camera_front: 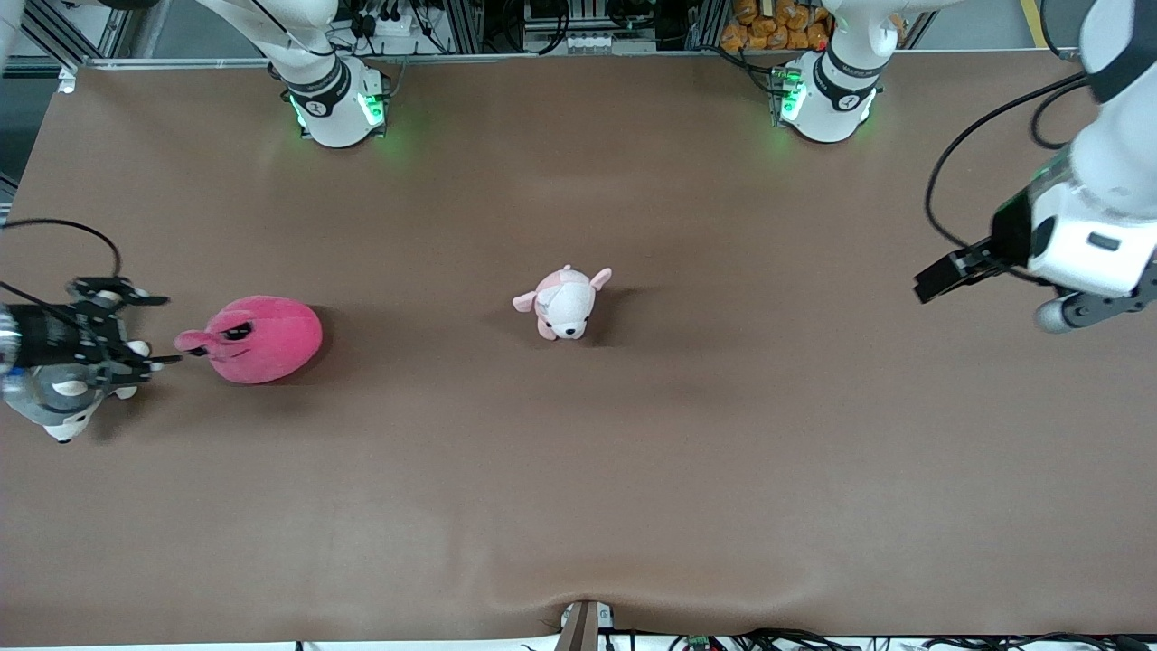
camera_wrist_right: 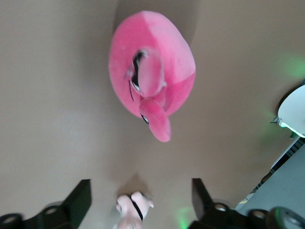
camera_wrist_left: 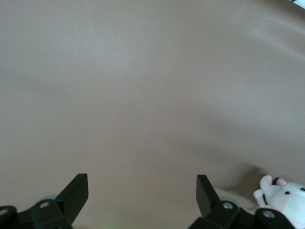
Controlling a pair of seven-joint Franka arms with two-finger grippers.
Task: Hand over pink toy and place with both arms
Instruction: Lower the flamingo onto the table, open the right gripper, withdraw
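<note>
The right gripper, jaws wide, hangs just beside the pink toy on the tabletop. The left gripper waits, jaws wide, high above the table.

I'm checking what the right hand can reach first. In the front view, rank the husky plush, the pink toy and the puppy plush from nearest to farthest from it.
1. Husky plush: directly beneath the open right hand, at the right arm's end.
2. Pink toy: beside the hand, snout pointing at it.
3. Puppy plush: mid-table, farthest.
</note>
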